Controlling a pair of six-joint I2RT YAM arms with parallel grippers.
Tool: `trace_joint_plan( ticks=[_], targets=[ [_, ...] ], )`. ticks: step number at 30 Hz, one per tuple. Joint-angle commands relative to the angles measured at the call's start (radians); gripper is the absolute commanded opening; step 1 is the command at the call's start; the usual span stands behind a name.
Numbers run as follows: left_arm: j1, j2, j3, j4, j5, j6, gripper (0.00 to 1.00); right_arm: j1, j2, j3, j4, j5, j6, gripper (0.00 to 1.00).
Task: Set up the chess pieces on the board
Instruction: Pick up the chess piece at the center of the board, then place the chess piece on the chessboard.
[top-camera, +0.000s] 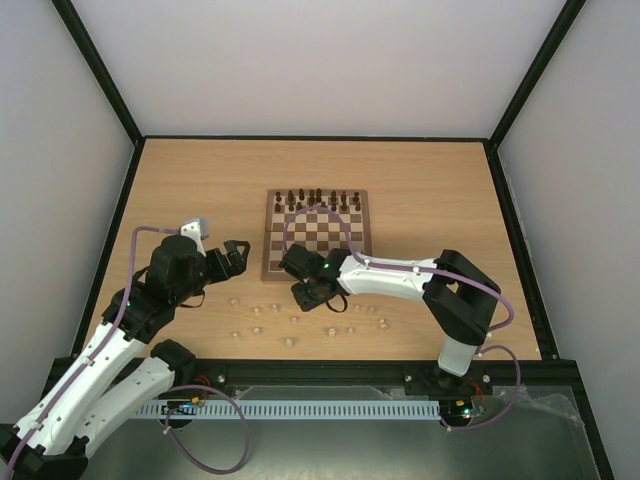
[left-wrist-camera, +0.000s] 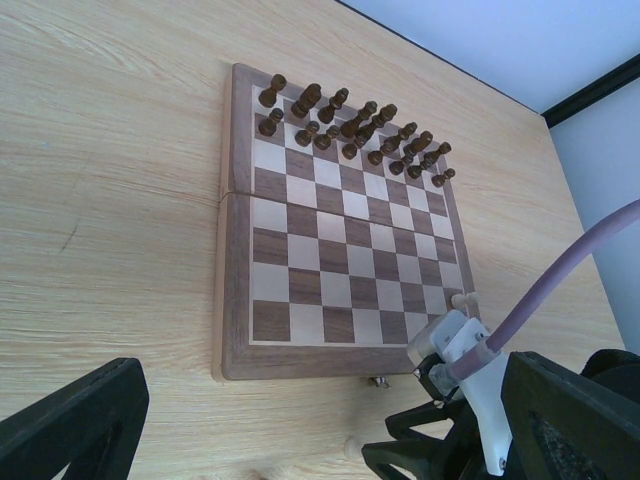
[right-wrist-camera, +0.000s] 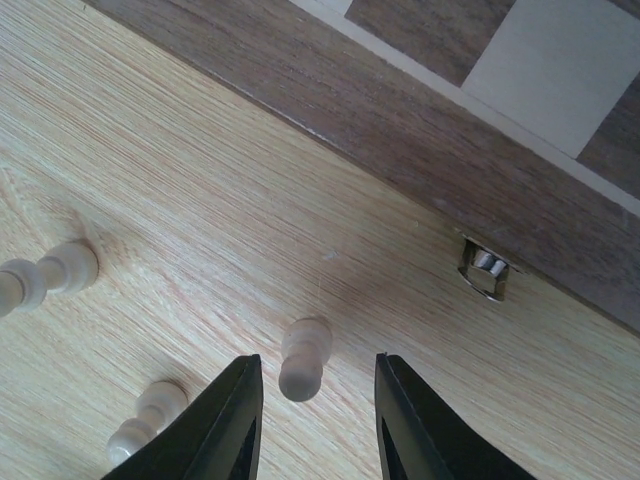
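Right pincer (right-wrist-camera: 318, 368) narrowly parted, not touching pale beige pawn (right-wrist-camera: 303, 355) between tips; pawn's long axis along fingers, rounded end away from board (right-wrist-camera: 400, 130) ahead.

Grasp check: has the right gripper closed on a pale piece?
No: the pale piece sits between the fingers of the right gripper, gaps both sides.

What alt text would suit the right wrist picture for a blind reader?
The right claw straddles a small pale chess piece on the wooden table, fingers apart, not gripping. Just beyond lie the board and its metal latch.
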Motion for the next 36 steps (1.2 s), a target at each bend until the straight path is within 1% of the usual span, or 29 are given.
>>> trace_joint_plan(
  ticks=[1, 7, 11, 20, 22, 25, 29, 36],
  targets=[
    [-0.006, -0.010, -0.001, -0.004, 0.010, 0.014, 1.00, 0.011, 0.038, 0.028, -0.046, -0.009, 0.008, 0.32],
    [-0.006, -0.016, -0.003, -0.004, 0.008, 0.012, 1.00, 0.014, 0.056, 0.025, -0.045, -0.010, 0.005, 0.32],
    [-0.006, -0.020, -0.002, -0.008, 0.009, 0.014, 0.99, 0.014, 0.068, 0.025, -0.042, -0.011, 0.004, 0.27],
    [-0.006, -0.029, -0.002, -0.010, 0.008, 0.012, 1.00, 0.014, 0.068, 0.040, -0.054, 0.000, -0.003, 0.09],
    [-0.005, -0.029, -0.003, -0.011, 0.007, 0.010, 1.00, 0.014, 0.053, 0.042, -0.065, 0.004, -0.003, 0.07],
    [-0.006, -0.030, -0.003, -0.010, 0.008, 0.010, 1.00, 0.014, 0.013, 0.054, -0.090, 0.020, -0.004, 0.06],
    [-0.006, -0.028, -0.003, -0.009, 0.011, 0.009, 1.00, 0.003, -0.041, 0.113, -0.172, 0.102, -0.022, 0.07],
    [-0.006, -0.011, -0.003, -0.001, 0.019, 0.010, 0.99, -0.124, -0.090, 0.200, -0.237, 0.118, -0.081, 0.07]
  ],
)
